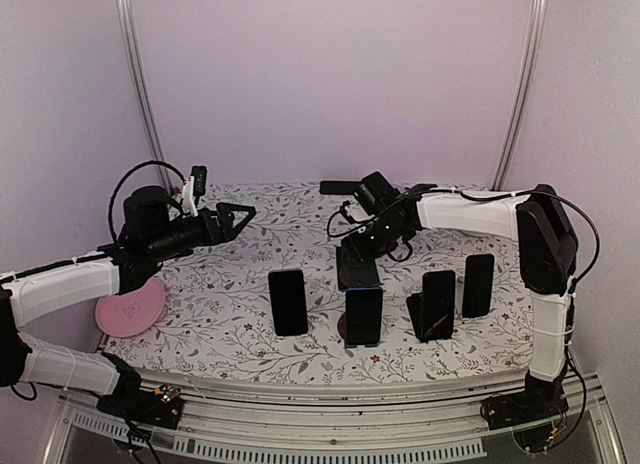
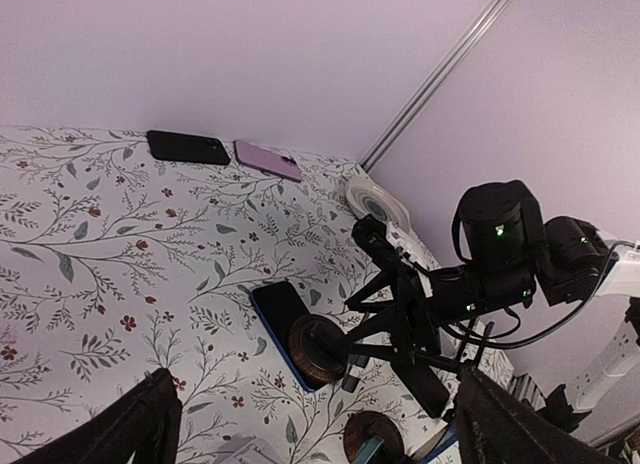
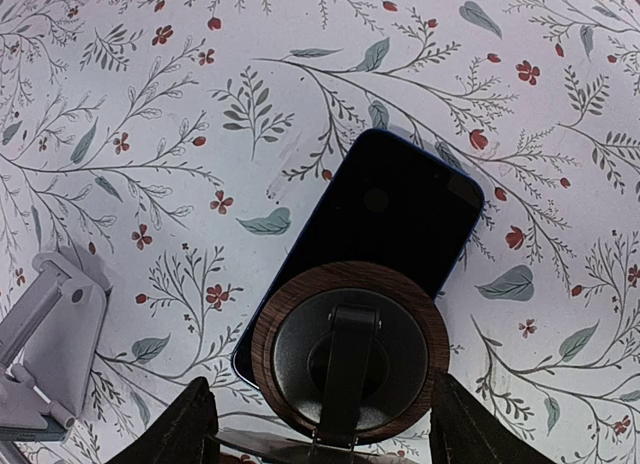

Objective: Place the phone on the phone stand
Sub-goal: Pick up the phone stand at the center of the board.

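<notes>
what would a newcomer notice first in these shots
Four dark phones stand upright in a row along the near side of the floral tablecloth. Just behind them, the right claw grips a round wood-rimmed stand at the end of a dark, blue-edged phone lying flat. A flat pink round disc sits at the cloth's left edge.

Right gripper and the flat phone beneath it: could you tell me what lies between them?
The wooden phone stand, overlapping the phone's near end, per the right wrist view.

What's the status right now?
Left gripper open, empty. Right gripper gripping stand. Phone flat on table, stand overlapping its end.
</notes>
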Action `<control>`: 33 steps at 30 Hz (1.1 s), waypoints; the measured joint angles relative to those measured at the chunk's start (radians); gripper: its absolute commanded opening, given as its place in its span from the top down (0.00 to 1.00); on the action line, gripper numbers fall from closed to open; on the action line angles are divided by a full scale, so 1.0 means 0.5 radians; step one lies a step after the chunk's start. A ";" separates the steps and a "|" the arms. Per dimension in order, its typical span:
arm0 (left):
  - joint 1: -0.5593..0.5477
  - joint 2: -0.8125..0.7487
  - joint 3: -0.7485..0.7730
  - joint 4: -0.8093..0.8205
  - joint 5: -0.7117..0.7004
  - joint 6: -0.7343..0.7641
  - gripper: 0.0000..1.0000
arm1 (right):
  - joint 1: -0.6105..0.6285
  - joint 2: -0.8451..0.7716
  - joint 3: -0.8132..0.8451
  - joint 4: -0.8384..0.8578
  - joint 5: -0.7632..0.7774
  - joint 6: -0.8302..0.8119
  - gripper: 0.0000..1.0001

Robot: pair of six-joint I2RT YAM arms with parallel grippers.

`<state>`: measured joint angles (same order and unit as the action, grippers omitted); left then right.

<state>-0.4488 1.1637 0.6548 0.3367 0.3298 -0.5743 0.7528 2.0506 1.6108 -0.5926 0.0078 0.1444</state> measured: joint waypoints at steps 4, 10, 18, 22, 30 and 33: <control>0.001 -0.008 -0.005 0.006 0.005 -0.022 0.06 | 0.000 0.000 0.021 -0.024 0.019 0.010 0.59; 0.001 -0.015 -0.023 0.018 0.025 -0.044 0.07 | 0.000 -0.001 0.101 -0.041 0.027 0.029 0.60; 0.000 -0.014 -0.023 0.047 0.078 -0.050 0.15 | 0.000 -0.001 0.198 -0.056 0.026 0.041 0.60; -0.015 0.011 -0.015 0.057 0.094 -0.040 0.21 | 0.000 -0.001 0.288 -0.063 0.020 0.049 0.60; -0.103 0.185 0.129 0.061 0.090 0.034 0.42 | 0.000 -0.001 0.455 -0.016 -0.073 0.110 0.60; -0.146 0.252 0.192 0.063 0.086 0.070 0.52 | 0.000 -0.001 0.500 0.035 -0.119 0.154 0.60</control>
<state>-0.5217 1.2896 0.7509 0.3683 0.3729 -0.5392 0.7528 2.0502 1.8606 -0.5751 -0.0517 0.2214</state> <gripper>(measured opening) 0.566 0.663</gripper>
